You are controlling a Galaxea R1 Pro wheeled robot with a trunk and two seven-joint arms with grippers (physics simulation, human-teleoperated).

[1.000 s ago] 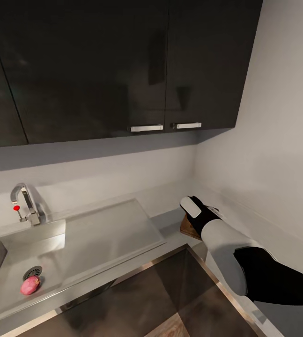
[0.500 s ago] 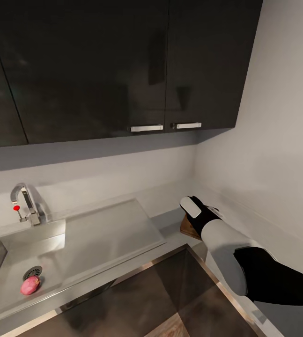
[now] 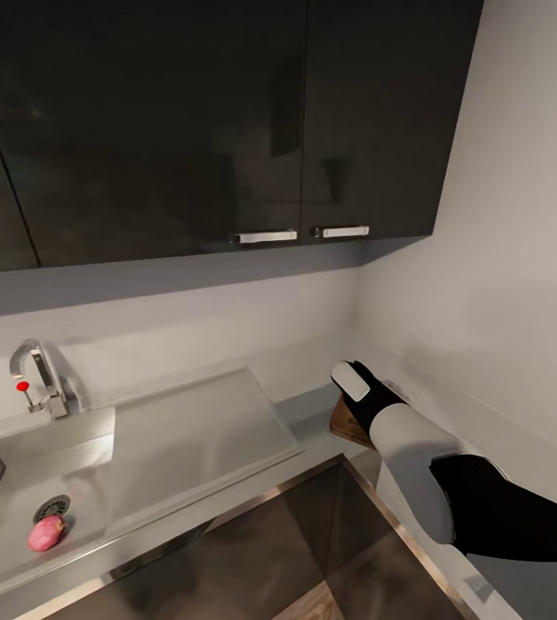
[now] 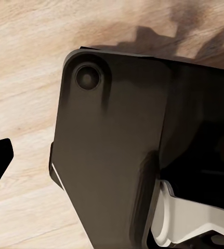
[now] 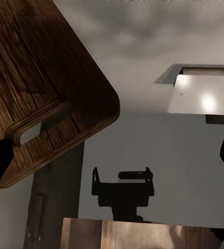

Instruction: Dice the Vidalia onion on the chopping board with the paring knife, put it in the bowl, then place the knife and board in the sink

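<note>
You rested the right gripper (image 5: 112, 155), apparently open, beside the dark brown wooden chopping board (image 5: 44, 83), positioned for grasping.

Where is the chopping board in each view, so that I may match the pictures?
Head view: a brown corner of the chopping board shows beside the right claw, on the countertop near the corner wall.
Right wrist view: the board is close up, handle slot visible.
Left wrist view: floor.
Shared landmark: the countertop.
</note>
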